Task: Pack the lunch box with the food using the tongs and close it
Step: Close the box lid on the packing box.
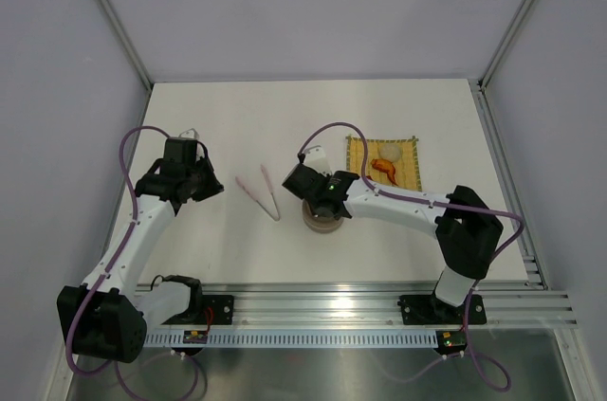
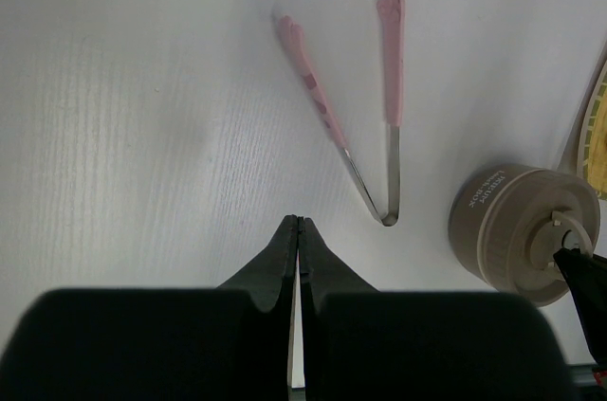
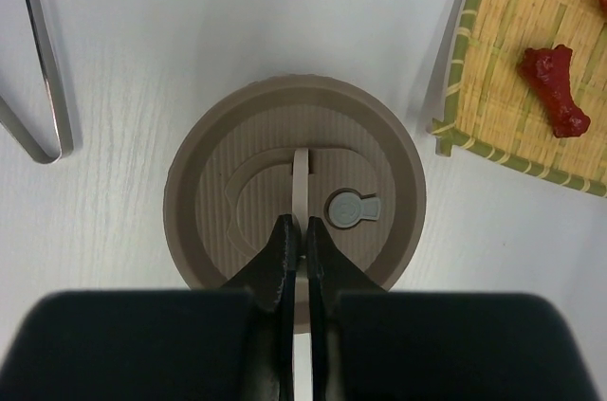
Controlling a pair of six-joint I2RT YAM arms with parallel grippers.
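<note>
- The right pincer (image 3: 299, 230) is pinching the upright ring (image 3: 301, 178) of the lid (image 3: 204, 192), its jaws pressed onto the ring from both sides. That hold suits lifting the lid straight off. I judge this to be the step in hand, since nothing can be packed while the box (image 2: 477, 223) is covered.
- The box stands on the desk (image 1: 247, 126) between the tongs and the mat, with the lid seated on it.
- The left pincer (image 2: 299, 226) is pressed together and holds nothing. It hovers over bare desk just short of the joined end of the tongs (image 2: 328, 118), which lie flat with arms spread, untouched. It is probably placed there to take them once the box is open.
- The food (image 1: 384, 166) lies on the mat (image 3: 512, 3) just beside the box. The top view shows a cream ball (image 1: 390, 149) and an orange piece (image 1: 379, 171); the right wrist view shows a red piece (image 3: 554, 88).
- The lid hides the inside of the box, so I cannot tell whether it is empty.
- From above, the right pincer covers most of the box.
- Both wrist views cut the mat off, and another red bit is clipped at the edge of the right wrist view.
- No sushi piece can be made out.
</note>
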